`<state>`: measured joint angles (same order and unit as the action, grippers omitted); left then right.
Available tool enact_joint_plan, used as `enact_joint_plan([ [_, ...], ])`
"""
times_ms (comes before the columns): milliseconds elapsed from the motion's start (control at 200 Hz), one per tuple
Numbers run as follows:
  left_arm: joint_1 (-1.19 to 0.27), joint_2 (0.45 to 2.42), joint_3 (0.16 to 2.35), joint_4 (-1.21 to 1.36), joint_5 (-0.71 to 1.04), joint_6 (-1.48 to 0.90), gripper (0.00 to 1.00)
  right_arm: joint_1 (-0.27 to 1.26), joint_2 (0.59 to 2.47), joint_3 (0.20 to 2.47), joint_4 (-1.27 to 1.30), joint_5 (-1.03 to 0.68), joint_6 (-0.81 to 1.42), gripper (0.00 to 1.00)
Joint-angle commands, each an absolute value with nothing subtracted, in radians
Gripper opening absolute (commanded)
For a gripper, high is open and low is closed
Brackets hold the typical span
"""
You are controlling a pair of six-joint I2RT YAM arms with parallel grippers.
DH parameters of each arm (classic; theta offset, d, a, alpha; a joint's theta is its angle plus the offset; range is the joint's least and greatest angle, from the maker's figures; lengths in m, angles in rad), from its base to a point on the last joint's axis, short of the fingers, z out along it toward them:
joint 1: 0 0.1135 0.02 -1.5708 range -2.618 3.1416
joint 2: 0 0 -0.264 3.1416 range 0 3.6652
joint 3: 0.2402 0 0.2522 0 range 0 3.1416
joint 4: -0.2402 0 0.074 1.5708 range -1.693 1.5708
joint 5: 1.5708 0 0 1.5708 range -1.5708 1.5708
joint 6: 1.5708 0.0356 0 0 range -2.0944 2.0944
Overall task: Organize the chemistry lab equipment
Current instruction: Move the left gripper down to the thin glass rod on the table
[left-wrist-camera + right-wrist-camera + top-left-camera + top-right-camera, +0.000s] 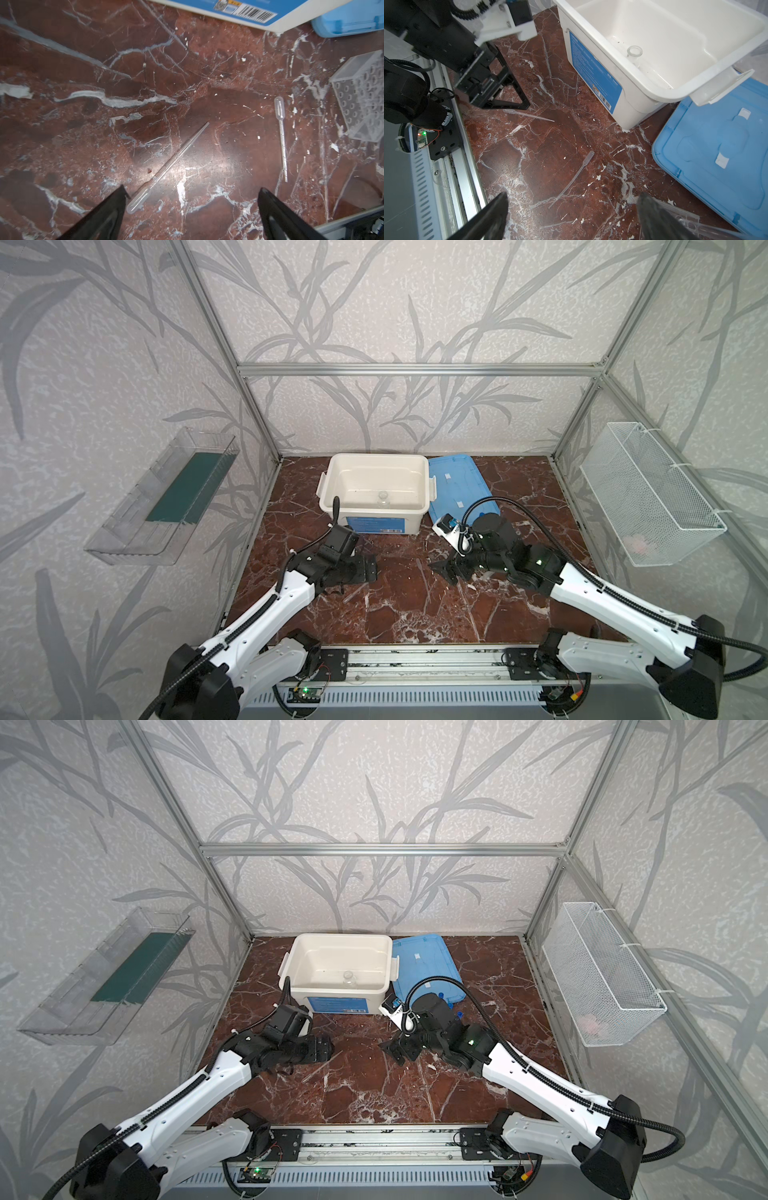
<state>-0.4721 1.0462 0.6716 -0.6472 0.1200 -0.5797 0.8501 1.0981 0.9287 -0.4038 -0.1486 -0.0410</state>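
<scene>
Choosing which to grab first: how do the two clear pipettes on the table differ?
The gripper-side pipette lies with its bulb by the open left gripper; the rack-side pipette, nearer the rack. The gripper-side pipette's tip points toward the tub, the rack-side pipette's bulb does. Both are clear, lying flat.

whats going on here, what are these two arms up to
Two robot arms are tidying lab gear on a marble table. Neither holds anything: the left gripper hangs with open jaws by a dropper lying flat, and the right gripper, also open, hangs near a second dropper. A small jar sits inside the white tub, with the blue lid lying beside it. A clear rack is out on the table.
</scene>
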Motion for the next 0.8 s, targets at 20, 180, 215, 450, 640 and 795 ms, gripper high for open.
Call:
enact_joint_plan([
  [20,-0.464,1.115,0.673,-0.517,0.061,-0.622,0.99,0.857,1.061,0.911,-0.391,-0.135,-0.028,0.95],
  [180,-0.451,1.188,0.641,-0.439,0.055,-0.611,0.99,0.857,1.027,0.890,-0.397,-0.123,-0.027,0.95],
  [215,-0.445,1.211,0.633,-0.434,0.043,-0.613,0.99,0.857,1.023,0.887,-0.400,-0.121,-0.028,0.95],
  [450,-0.411,1.262,0.610,-0.426,0.031,-0.608,0.99,0.857,0.991,0.871,-0.403,-0.123,-0.024,0.94],
  [640,-0.409,1.254,0.590,-0.437,0.018,-0.622,0.99,0.857,0.988,0.877,-0.419,-0.110,-0.034,0.94],
  [795,-0.411,1.279,0.584,-0.487,0.056,-0.633,0.99,0.857,0.977,0.877,-0.429,-0.105,-0.042,0.94],
])
